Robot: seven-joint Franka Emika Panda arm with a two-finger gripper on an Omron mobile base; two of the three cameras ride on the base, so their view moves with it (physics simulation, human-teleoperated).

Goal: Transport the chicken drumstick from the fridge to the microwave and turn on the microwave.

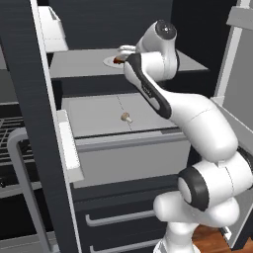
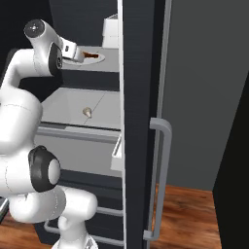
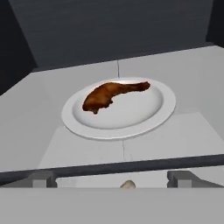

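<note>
While the drumstick (image 3: 114, 94) is seen lying on a white plate (image 3: 153, 118) on a fridge (image 1: 148, 66) shelf, nothing of the task is judged done: pickup, transport and microwave start are all left. Open jaws are held short of the plate, gripping nothing. From the hand view, the meat is shown whole at 12 o'clock; from the base views, a beige item (image 1: 126, 117) is shown on the drawer below.

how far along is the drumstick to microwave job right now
Done: the tall dark-grey fridge stands open. In hand: the open two-finger gripper faces the glossy reddish-brown chicken drumstick, untouched on its round white plate. Left: grasping, carrying it to the microwave, switching on.
</note>
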